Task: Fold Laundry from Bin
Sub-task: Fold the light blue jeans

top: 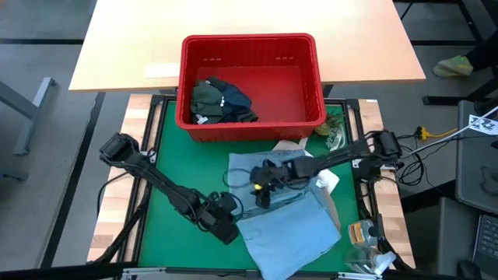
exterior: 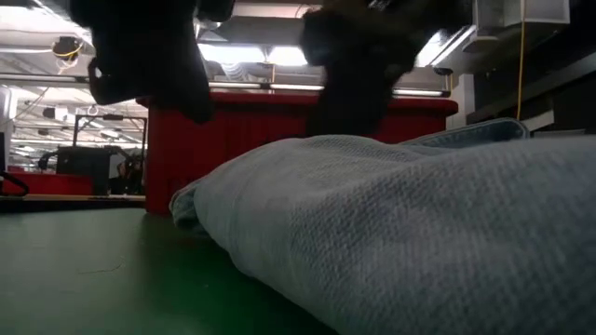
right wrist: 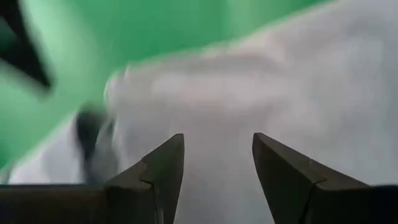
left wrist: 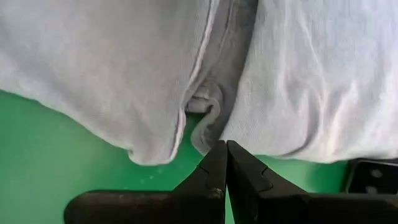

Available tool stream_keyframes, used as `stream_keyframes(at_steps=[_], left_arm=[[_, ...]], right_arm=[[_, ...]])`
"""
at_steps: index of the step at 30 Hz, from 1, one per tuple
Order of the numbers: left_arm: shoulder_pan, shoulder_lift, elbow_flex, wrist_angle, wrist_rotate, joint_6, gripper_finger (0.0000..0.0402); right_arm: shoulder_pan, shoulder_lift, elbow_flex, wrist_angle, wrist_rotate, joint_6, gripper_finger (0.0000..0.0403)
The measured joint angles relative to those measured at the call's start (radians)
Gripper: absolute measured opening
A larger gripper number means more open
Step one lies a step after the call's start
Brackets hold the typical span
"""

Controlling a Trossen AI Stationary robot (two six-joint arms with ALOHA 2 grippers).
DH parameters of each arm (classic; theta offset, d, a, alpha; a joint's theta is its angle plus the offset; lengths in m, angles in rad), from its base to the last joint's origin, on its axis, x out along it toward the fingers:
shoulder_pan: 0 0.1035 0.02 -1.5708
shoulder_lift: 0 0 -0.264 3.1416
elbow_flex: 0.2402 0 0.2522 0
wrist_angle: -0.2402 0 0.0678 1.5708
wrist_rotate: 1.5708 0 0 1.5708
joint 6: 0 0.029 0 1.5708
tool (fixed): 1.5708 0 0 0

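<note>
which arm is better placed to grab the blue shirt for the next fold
Probably the right. The right gripper is open directly above the light blue shirt. The left gripper is shut, at the shirt's edge over the green mat.

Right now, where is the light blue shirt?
In the high view, the light blue shirt lies on the green mat, in front of the red bin, under the right gripper.

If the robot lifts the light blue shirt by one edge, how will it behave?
The light blue shirt lies in soft folds and wrinkles on the green mat, so it will probably droop and hang limp. Its loose layers may unfold. It looks like thin fabric, likely light.
</note>
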Motion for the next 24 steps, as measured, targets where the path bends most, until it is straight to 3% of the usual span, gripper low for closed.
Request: stream_keyframes(at_steps=[8,14,24], left_arm=[[0.007,0.011,0.0,-0.001,-0.016,0.006,0.0],[0.007,0.012,0.0,-0.001,-0.016,0.007,0.0],[0.007,0.012,0.0,0.0,-0.019,0.007,0.0]], right_arm=[[0.129,-0.035,0.0,-0.364,0.136,0.025,0.0193],[0.218,-0.035,0.0,-0.503,0.25,0.106,0.0193],[0.262,-0.035,0.001,-0.668,0.277,0.189,0.0193]])
